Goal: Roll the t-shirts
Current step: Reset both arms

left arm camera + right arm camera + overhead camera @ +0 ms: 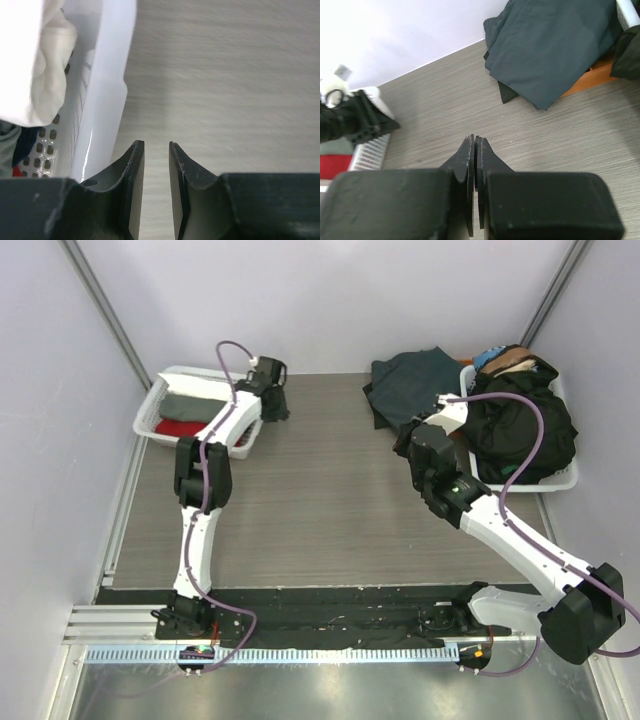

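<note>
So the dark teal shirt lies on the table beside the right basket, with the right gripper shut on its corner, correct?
Not quite. The dark teal shirt does lie on the table beside the right basket, but the right gripper is shut on nothing: the right wrist view shows it closed over bare table, apart from the shirt.

Dark teal shirt lay crumpled around 1 o'clock, black shirts were heaped at 2, grey shirt and red shirt sat bundled at 10.
</note>
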Controlling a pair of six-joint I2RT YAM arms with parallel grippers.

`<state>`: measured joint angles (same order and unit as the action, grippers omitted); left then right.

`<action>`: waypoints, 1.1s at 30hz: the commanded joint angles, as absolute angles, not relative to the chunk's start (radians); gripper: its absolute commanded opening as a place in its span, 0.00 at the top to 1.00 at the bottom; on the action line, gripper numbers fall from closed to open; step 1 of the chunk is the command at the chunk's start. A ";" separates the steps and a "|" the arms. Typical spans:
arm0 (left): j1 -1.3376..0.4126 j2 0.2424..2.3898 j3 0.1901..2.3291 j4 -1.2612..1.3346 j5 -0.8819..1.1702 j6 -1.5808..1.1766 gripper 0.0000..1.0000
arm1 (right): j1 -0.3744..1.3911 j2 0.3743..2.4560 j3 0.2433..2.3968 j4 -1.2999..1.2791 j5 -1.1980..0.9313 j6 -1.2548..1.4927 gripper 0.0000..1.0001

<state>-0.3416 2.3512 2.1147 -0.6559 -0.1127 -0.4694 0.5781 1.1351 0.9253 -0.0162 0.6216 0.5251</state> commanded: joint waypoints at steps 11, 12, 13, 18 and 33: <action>-0.290 2.093 1.904 -0.577 -0.035 -0.414 0.64 | 0.565 1.129 0.876 0.006 0.529 0.531 0.84; -0.317 2.013 1.806 -0.557 -0.037 -0.423 0.62 | 0.565 1.114 0.868 0.006 0.496 0.526 0.72; -0.333 1.975 1.757 -0.507 -0.044 -0.431 0.60 | 0.565 1.106 0.850 0.006 0.486 0.528 0.62; -0.402 1.734 1.405 -0.349 -0.041 -0.488 0.31 | 0.563 0.981 0.770 -0.054 0.427 0.520 0.00; -0.474 0.928 0.631 -0.120 -0.120 -0.554 0.00 | 0.565 0.546 0.417 -0.201 0.474 0.615 0.00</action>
<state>-0.4694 1.1000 0.7330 -0.2214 -0.0826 -0.5537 0.5671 0.6197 0.5049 -0.1802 0.4435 0.5465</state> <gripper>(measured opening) 0.996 0.996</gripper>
